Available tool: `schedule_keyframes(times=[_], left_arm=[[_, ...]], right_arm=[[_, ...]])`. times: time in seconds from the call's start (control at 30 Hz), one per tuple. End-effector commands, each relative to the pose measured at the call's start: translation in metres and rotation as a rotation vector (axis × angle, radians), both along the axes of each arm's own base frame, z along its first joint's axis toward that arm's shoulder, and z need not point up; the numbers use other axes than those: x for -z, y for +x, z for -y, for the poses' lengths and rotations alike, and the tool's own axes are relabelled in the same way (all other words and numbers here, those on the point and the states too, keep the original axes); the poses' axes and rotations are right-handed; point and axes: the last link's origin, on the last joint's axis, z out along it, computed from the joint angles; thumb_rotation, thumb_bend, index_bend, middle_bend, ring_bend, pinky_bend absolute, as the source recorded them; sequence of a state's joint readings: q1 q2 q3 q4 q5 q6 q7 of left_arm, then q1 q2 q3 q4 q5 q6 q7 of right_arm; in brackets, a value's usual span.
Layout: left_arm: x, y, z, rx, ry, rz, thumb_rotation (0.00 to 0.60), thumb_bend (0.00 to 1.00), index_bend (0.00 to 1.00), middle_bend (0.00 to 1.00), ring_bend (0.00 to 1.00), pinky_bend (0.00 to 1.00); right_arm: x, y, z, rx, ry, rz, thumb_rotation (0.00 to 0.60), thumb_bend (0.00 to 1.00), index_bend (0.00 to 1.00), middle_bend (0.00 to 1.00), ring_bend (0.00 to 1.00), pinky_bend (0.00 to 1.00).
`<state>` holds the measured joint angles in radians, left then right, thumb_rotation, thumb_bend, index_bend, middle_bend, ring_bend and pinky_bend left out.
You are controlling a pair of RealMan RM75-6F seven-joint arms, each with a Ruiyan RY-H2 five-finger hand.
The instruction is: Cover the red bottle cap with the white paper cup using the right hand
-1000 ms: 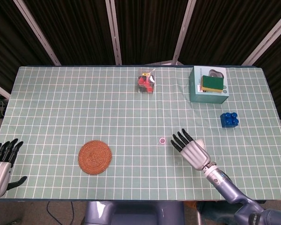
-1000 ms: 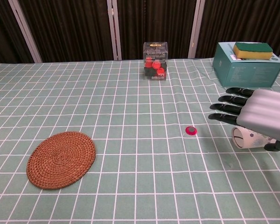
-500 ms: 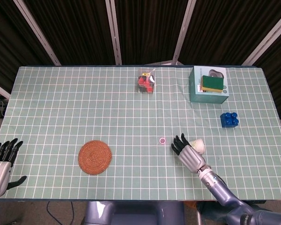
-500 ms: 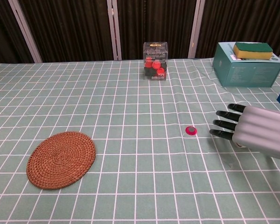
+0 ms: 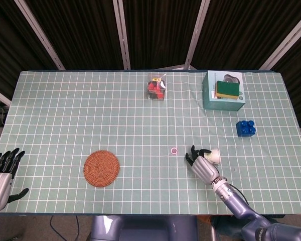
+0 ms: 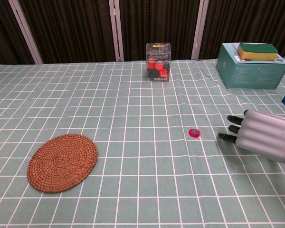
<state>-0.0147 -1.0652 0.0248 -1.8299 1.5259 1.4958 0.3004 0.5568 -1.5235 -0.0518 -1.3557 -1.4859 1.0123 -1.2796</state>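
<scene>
Lower right of centre in the head view, the right hand (image 5: 202, 164) has its fingers part-closed beside the white paper cup (image 5: 213, 156), which lies on its side on the table (image 5: 65, 115). The red bottle cap (image 5: 174, 150) sits just left of the fingertips, open cloth around it. The left hand (image 5: 1, 175) hangs off the lower-left edge, fingers spread, holding nothing.

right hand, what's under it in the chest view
Only tablecloth shows under the right hand there. The head view shows a white paper cup on its side by the fingers; whether they grip it is hidden.
</scene>
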Motion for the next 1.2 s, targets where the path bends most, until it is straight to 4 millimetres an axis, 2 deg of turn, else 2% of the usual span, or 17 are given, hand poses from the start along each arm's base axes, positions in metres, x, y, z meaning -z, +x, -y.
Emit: schedule_keyframes(times=[0.03, 0.3, 0.43, 0.63, 0.73, 0.93, 1.2], left_arm=[[0.000, 0.000, 0.000, 0.000, -0.001, 0.000, 0.600, 0.00, 0.00, 0.00, 0.00, 0.00], [0.001, 0.000, 0.000, -0.001, -0.004, -0.002, 0.600, 0.00, 0.00, 0.00, 0.00, 0.00], [0.001, 0.000, 0.000, -0.003, -0.005, -0.001, 0.600, 0.00, 0.00, 0.00, 0.00, 0.00], [0.001, 0.000, 0.000, -0.004, -0.010, 0.006, 0.600, 0.00, 0.00, 0.00, 0.00, 0.00], [0.001, 0.001, 0.000, 0.000, -0.005, 0.001, 0.600, 0.00, 0.00, 0.00, 0.00, 0.00], [0.001, 0.001, 0.001, -0.003, -0.007, 0.006, 0.600, 0.00, 0.00, 0.00, 0.00, 0.00], [0.002, 0.000, -0.001, -0.011, -0.015, 0.008, 0.600, 0.00, 0.00, 0.00, 0.00, 0.00]], right_arm=[[0.000, -0.001, 0.004, -0.025, -0.009, 0.027, 0.600, 0.34, 0.20, 0.40, 0.27, 0.62], [-0.004, 0.001, 0.008, -0.048, 0.003, 0.102, 0.600, 0.37, 0.22, 0.42, 0.29, 0.63], [-0.012, 0.009, 0.012, -0.046, -0.005, 0.203, 0.600, 0.37, 0.23, 0.43, 0.30, 0.63], [-0.028, 0.032, 0.022, 0.075, 0.011, 0.534, 0.600, 0.36, 0.23, 0.43, 0.30, 0.64], [-0.036, 0.050, 0.033, 0.127, 0.039, 0.709, 0.600, 0.36, 0.23, 0.43, 0.30, 0.64], [-0.028, 0.068, 0.048, 0.302, 0.109, 0.994, 0.600, 0.36, 0.23, 0.43, 0.30, 0.64], [-0.005, 0.091, 0.066, 0.410, 0.181, 1.162, 0.600, 0.36, 0.23, 0.43, 0.30, 0.62]])
